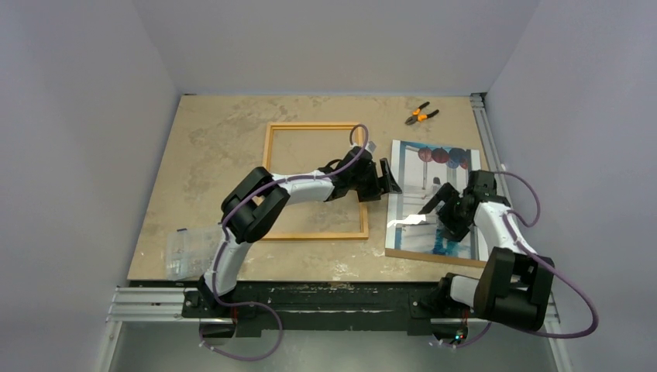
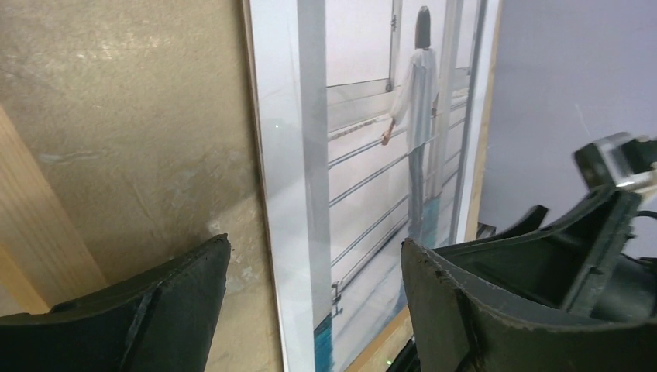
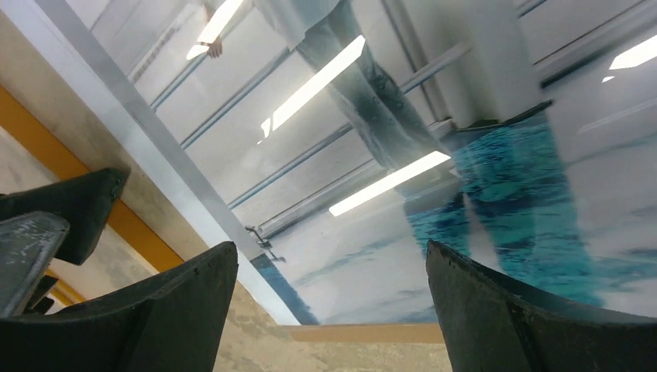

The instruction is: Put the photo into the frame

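top external: photo (image 1: 411,184), long axis near-to-far

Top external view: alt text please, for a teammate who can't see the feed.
A glossy rectangular photo of a person on pale steps lies on the table right of an empty orange-bordered rectangular frame, not yet inside it. The left arm's open tool reaches across the frame to the photo's left edge; the right arm's open tool hangs over the photo's middle.
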Available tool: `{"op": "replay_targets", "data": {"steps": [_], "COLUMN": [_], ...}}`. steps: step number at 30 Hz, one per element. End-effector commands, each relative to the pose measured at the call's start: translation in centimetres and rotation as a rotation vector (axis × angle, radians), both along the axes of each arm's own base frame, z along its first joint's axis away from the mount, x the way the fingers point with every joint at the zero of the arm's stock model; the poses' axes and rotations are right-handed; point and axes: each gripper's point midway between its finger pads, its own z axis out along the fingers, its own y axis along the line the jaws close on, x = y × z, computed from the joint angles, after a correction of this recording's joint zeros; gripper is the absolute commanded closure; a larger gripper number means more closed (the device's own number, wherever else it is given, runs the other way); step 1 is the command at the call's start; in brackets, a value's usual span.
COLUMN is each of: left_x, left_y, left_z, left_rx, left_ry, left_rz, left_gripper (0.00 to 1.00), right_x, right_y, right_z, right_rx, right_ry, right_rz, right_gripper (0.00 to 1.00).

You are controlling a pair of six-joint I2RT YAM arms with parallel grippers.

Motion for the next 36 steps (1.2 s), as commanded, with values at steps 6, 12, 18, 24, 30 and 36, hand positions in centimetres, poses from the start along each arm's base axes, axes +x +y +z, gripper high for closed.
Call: {"op": "replay_targets", "data": {"steps": [6,12,18,24,30,36], "left_x": [0.9,0.2,-0.4,-0.8,-1.0,-1.2], "left_y": [0.0,-0.1,-0.2,-0.3,-0.6,-0.8], "left_z": [2.4,1.8,1.5,1.1,0.9,0.9], "left_rx": [0.022,0.028,0.023,0.024,0.01,0.003], "left_ry": [-0.071,-0.055,-0.037,-0.025,-0.014,-0.009], "left_rz": [-0.016,-0.043,-0.067,-0.08,-0.094,-0.106], "left_gripper": [0.19,0.17,0.15,0.14,0.14,0.14], "right_x": [3.2,4.2,3.3,1.6,0.6,0.2], "right_y": [-5.9,-8.6,-12.4,-14.2,-14.8,-15.6], "right_z": [6.0,6.8,5.6,3.0,0.6,0.3], "right_rx": [-0.302,-0.371,-0.378,-0.331,-0.331,-0.37], "right_ry": [-0.074,-0.055,-0.001,0.057,0.106,0.119], "right_rz": [-0.082,-0.165,-0.292,-0.372,-0.409,-0.434], "right_gripper": [0.05,0.02,0.01,0.02,0.02,0.02]}}
